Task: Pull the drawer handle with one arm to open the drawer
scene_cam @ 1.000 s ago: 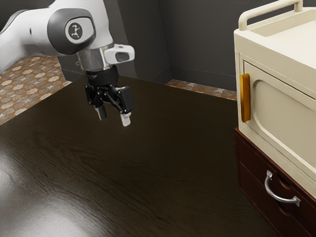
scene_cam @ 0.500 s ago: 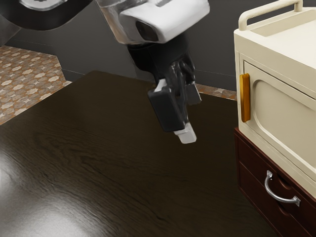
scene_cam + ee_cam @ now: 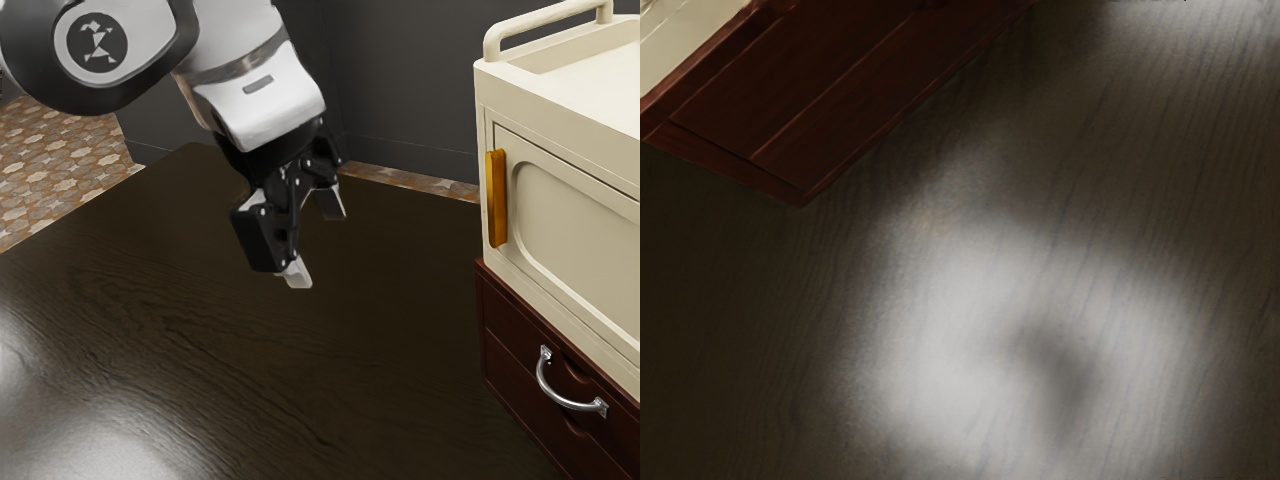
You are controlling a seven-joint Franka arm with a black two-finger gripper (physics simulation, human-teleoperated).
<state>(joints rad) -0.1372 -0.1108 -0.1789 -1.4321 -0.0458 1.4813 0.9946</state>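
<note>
Curved metal handle [image 3: 562,400]: on the dark red drawer [image 3: 512,372], below the cream cabinet [image 3: 570,210], at the exterior view's right.
Gripper [image 3: 315,240]: fingers spread, empty, above the wooden tabletop [image 3: 200,350], well apart from the handle.
Feel: probably rigid, smooth, a little slippery.
Hold: mid-bow, one finger either side.
Drawer weight: likely moderate; a straight, steady pull should suit its slide.

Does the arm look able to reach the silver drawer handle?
Probably yes: the open jaws stand above the table, and nothing visible blocks the way to the handle, though the arm must move across first.
</note>
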